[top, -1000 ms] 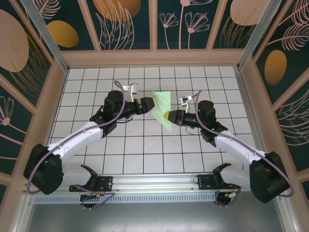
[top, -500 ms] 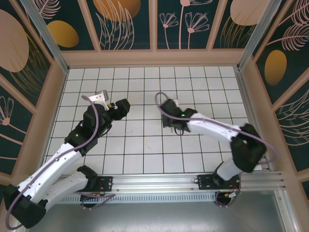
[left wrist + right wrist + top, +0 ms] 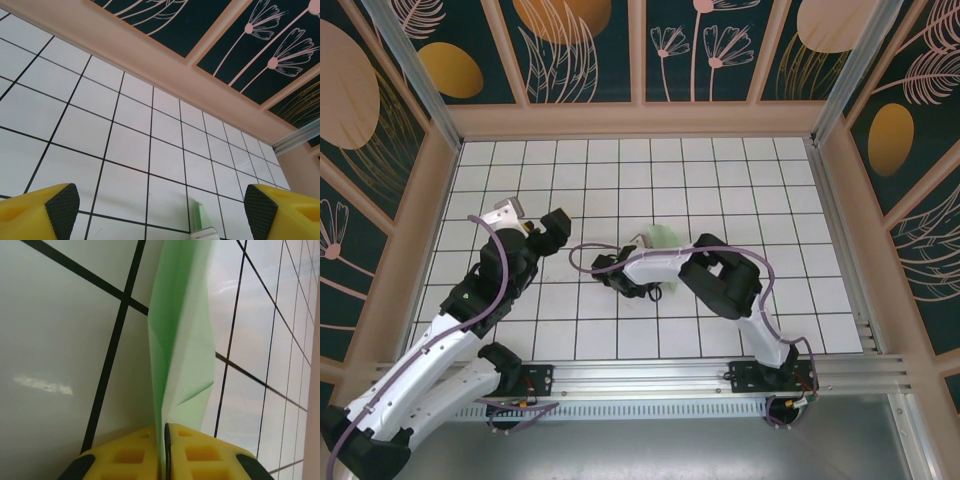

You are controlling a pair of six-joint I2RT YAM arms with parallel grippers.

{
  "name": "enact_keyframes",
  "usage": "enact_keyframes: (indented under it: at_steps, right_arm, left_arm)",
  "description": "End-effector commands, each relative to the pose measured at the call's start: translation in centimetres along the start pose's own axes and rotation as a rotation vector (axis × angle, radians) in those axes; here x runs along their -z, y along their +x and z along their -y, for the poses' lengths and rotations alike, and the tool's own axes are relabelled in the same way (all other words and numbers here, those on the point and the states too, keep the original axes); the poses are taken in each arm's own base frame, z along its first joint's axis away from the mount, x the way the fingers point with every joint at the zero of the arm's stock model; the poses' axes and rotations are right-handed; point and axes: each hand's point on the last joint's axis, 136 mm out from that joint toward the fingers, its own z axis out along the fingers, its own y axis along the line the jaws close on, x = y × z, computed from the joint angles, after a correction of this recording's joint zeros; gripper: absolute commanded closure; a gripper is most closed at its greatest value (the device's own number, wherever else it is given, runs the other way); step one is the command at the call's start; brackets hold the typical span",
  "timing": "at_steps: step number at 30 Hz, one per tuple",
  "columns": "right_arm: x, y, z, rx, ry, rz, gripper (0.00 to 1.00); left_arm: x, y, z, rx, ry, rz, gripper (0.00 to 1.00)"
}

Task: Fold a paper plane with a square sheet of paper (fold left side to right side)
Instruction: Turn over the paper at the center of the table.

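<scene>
The pale green paper (image 3: 182,340) is folded into a narrow creased shape and stands on edge above the white grid table. My right gripper (image 3: 165,432) is shut on its lower edge, the yellow fingers pressed together around it. From above, the paper (image 3: 665,238) pokes out by the right gripper (image 3: 655,252) near the table's middle, with the right arm curled tightly around. My left gripper (image 3: 556,226) is at the left, open and empty. Its yellow fingers (image 3: 55,210) are spread wide, and a sliver of the paper (image 3: 198,214) shows between them, farther off.
The white grid table (image 3: 570,310) is boxed in by wooden walls (image 3: 640,120) with dark floral panels. The right arm's elbow (image 3: 725,280) and a purple cable (image 3: 595,262) lie low over the middle tiles. Open tiles lie at the back and far right.
The left gripper has let go of the paper and pulled back to the left. The right arm has curled inward, keeping the folded paper and bringing it low over the table's middle.
</scene>
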Motion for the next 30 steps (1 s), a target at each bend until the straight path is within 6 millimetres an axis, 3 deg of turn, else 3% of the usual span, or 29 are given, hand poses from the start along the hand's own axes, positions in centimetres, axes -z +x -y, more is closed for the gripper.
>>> enact_keyframes:
  at_steps: [1, 3, 6, 13, 16, 21, 26, 30]
  right_arm:
    - [0.3, 0.7, -0.8, 0.03, -0.037, -0.031, 0.75]
    - [0.9, 0.8, -1.3, 0.012, -0.104, -0.028, 0.62]
    - [2.7, 0.5, -1.7, -0.05, -0.232, -0.017, 0.52]
    - [7.9, -0.7, 0.0, -0.197, -0.512, 0.078, 0.41]
    - [9.4, -0.9, 2.2, -0.275, -0.574, 0.129, 0.39]
    - [9.8, -1.2, 6.7, -0.472, -0.705, 0.21, 0.39]
    - [9.7, -1.5, 11.0, -0.697, -0.88, 0.348, 0.23]
    - [9.0, -0.8, 13.7, -0.822, -0.943, 0.422, 0.13]
  left_arm:
    - [-0.5, 0.8, -0.9, -0.019, -0.038, -0.021, 0.12]
    - [-0.7, 1.1, -0.7, -0.025, -0.032, -0.037, 0.12]
    - [-1.2, 1.6, -0.5, -0.028, -0.023, -0.057, 0.12]
    - [-2.7, 3.5, 0.1, -0.02, 0.008, -0.123, 0.09]
    - [-3.7, 5.2, 1.6, 0.007, 0.093, -0.179, 0.1]
    - [-6.2, 9.3, 5.1, 0.057, 0.274, -0.339, 0.19]
    - [-8.6, 14.0, 8.2, 0.143, 0.434, -0.49, 0.26]
    - [-10.5, 17.5, 9.2, 0.179, 0.463, -0.573, 0.28]
